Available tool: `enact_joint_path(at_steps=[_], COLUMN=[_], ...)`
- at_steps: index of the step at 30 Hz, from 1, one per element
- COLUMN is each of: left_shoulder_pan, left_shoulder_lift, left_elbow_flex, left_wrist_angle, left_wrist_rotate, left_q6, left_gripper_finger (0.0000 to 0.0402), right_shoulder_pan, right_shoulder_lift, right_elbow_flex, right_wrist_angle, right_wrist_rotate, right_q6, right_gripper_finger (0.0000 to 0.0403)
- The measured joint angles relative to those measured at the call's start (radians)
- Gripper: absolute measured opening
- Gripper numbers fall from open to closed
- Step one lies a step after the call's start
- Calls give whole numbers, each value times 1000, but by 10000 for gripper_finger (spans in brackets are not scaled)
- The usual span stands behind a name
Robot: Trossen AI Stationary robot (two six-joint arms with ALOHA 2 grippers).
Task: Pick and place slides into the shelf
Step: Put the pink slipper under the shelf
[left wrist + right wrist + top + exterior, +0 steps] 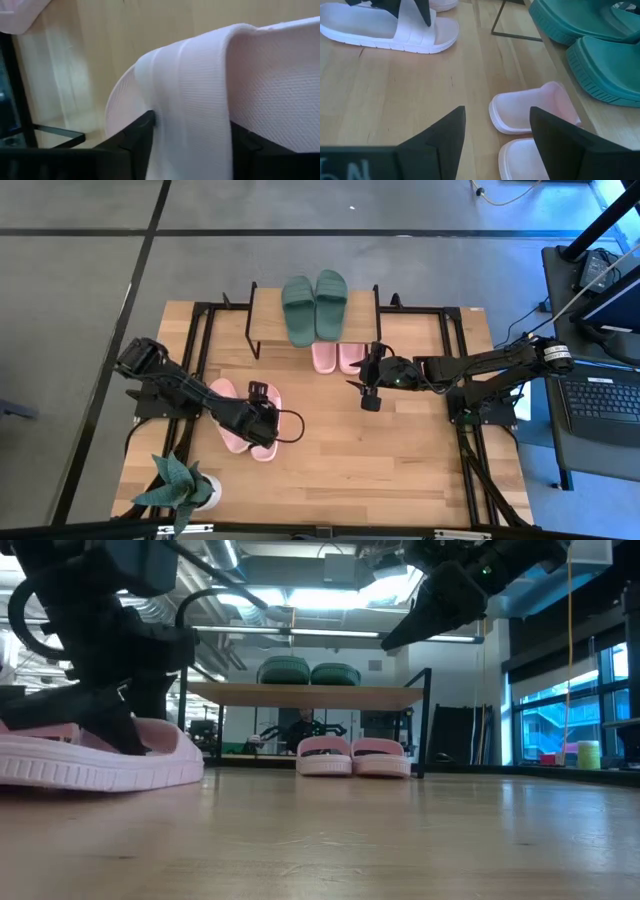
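The left tool [262, 420] is down at the near-left part of the wooden counter [400, 470], its fingers [135, 137] closing on the wide strap of a pink slide [266, 430]. A 2nd pink slide [228, 420] lies just beside it on the counter.

The right tool [370, 385] hangs above the counter just in front of the shelf [262, 300], its fingers [440, 137] half open and holding nothing. The shelf stands at the far edge of the counter. On its plank top sit 2 dark green slides [313, 305] side by side. Under the plank, on the counter, 2 more pink slides [337, 358] sit side by side, heels toward the right tool.

A potted plant [183, 485] stands at the near-left corner. A laptop [605, 400] sits off to the right. No readable writing or brand shows on the slides.
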Motion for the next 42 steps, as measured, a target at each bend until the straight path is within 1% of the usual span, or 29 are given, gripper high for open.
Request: enact_joint_path(at_steps=[3, 8, 10, 12, 18, 20, 23, 27, 29, 35, 42], left_shoulder_pan=[1, 14, 23, 35, 100, 127, 168, 209, 229, 283, 332], left_shoulder_lift=[4, -9, -9, -9, -10, -10, -1, 25, 36, 99, 170], left_elbow_flex=[0, 7, 18, 34, 93, 105, 109, 111, 111, 110, 110], left_wrist_angle=[0, -12, -14, -23, -20, -3, 79, 226, 250, 317, 412], left_wrist_rotate=[-11, -13, -16, -44, -178, -198, -211, -215, -219, -224, -226], left_q6=[0, 0, -1, -5, -4, 2, 47, 150, 182, 214, 297], left_gripper_finger=[120, 29, 10, 11, 6, 5, 4, 3, 2, 2, 1], right_shoulder_pan=[0, -1, -1, -1, -1, -1, -1, -1, -1, -1, -1], right_shoulder_lift=[0, 0, 0, 0, 0, 0, 0, 0, 0, 0, 0], right_elbow_flex=[0, 0, 0, 0, 0, 0, 0, 0, 0, 0, 0], right_wrist_angle=[-2, -5, -6, -7, -9, -10, -15, -32, -47, -90, -93], right_wrist_rotate=[0, 0, 0, 0, 0, 0, 1, 1, 1, 1, 2], right_q6=[0, 0, 0, 0, 0, 0, 0, 0, 0, 7, 8], right_gripper_finger=[221, 221, 221, 221, 221, 221, 221, 221, 221, 221, 221])
